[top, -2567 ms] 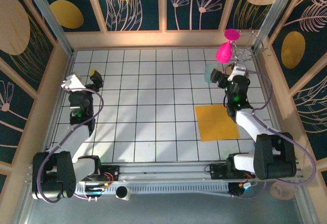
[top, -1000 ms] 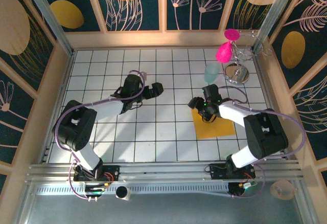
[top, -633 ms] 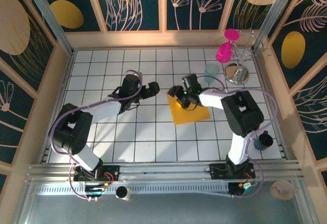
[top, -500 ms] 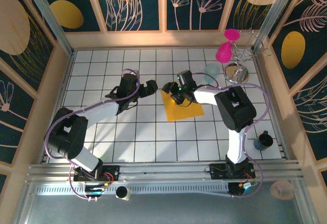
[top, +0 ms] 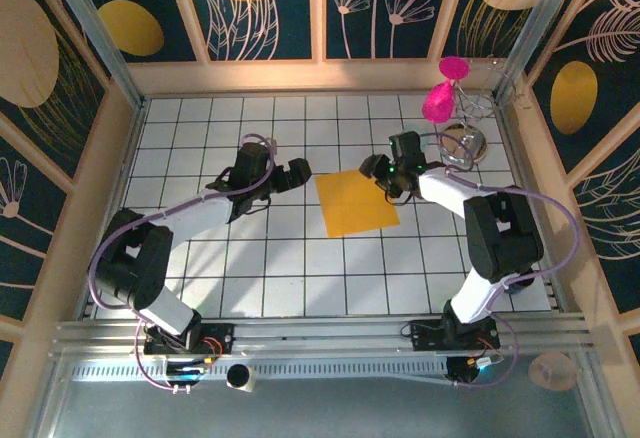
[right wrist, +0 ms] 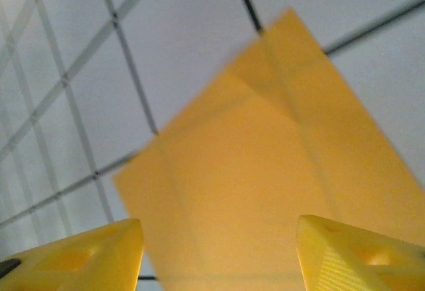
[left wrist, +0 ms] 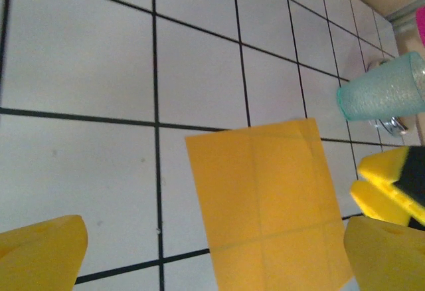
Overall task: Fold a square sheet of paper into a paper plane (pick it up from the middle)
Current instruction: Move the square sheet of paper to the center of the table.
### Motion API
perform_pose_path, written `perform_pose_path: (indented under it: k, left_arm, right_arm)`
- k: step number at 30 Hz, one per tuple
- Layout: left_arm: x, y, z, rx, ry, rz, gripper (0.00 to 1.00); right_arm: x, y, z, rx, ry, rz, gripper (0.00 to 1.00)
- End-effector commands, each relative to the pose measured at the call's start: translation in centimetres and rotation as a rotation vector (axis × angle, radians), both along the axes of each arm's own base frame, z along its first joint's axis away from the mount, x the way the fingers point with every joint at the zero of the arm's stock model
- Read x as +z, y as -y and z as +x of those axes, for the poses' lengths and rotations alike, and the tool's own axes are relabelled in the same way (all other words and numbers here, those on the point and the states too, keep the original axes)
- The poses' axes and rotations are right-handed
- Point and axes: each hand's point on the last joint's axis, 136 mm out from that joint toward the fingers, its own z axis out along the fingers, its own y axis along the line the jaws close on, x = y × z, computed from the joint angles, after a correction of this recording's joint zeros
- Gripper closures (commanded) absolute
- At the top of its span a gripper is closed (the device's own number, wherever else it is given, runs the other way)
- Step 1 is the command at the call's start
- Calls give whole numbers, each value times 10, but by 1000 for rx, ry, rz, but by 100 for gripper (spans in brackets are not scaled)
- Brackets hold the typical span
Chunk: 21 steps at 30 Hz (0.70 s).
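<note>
Tiled table (top: 300, 258): both arms stretched inward, L tool (top: 298, 173) & R tool (top: 374, 171) spread, flanking flat sheet (top: 357, 203).

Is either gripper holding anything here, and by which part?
Nothing is held. The thin orange-yellow square sheet of paper lies flat; the left gripper and right gripper both stand open.

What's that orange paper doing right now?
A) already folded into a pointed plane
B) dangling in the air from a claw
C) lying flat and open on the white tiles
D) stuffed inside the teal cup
C: the square sheet of paper lies spread out as a full square on the tiled table.
</note>
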Motion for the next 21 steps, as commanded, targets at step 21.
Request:
perform_pose_path:
  k: [21]
  left_arm:
    - [-39, 31, -29, -36, -282, -176, 30]
  right_arm:
    - [-65, -44, -50, -223, -297, 100, 37]
